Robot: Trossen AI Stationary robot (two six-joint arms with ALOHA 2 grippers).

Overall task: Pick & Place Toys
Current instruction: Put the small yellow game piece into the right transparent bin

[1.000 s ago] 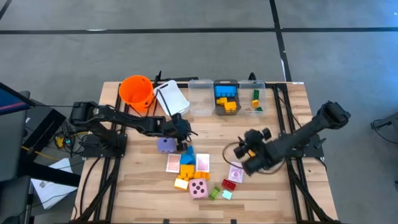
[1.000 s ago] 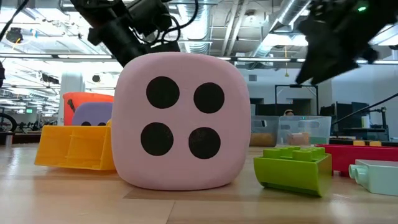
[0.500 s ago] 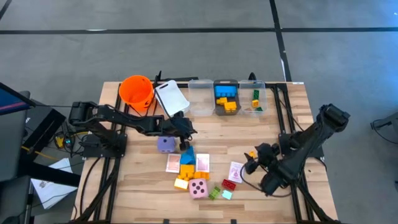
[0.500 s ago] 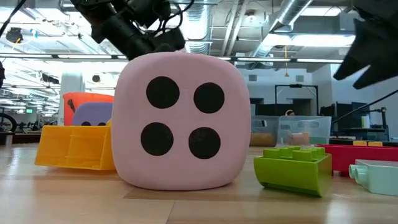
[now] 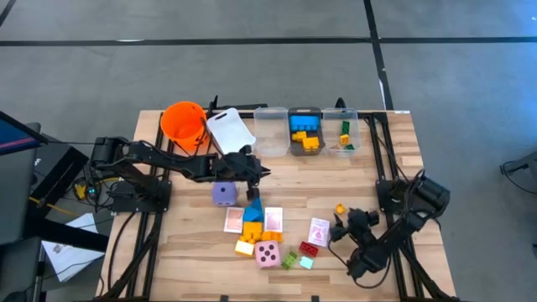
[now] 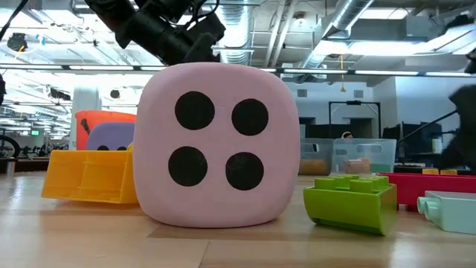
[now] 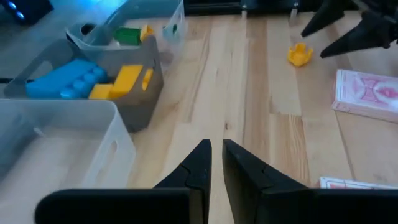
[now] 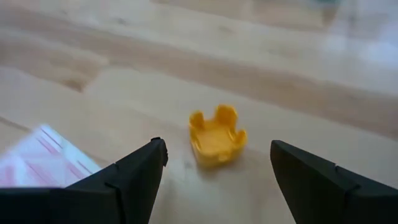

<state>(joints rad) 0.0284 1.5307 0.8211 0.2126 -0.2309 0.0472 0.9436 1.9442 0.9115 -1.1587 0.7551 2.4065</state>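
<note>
Toys lie mid-table: a purple die (image 5: 223, 195), a pink die (image 5: 268, 254), pink-backed cards (image 5: 273, 219), and blue (image 5: 252, 210), yellow (image 5: 244, 247), red (image 5: 310, 248) and green (image 5: 289, 261) bricks. A small yellow piece (image 8: 216, 134) lies alone on the wood to their right. My right gripper (image 8: 217, 148) is low and open, with a finger on either side of this piece and short of it. My left gripper (image 7: 216, 144) hangs shut and empty above the table, by the purple die and over the blue brick (image 5: 253, 186).
Along the far edge stand an orange bucket (image 5: 185, 123), a white lid (image 5: 231, 130), a clear bin (image 5: 271, 132), a grey bin (image 5: 304, 147) with blue and yellow bricks, and a clear bin (image 5: 342, 147) with green pieces. Bare wood lies between bins and toys.
My right gripper has swung down and toward the table's near right, from above the right-hand card to just over the wood beside the small yellow piece. My left gripper has risen a little off the blue brick and tipped closer to level.
</note>
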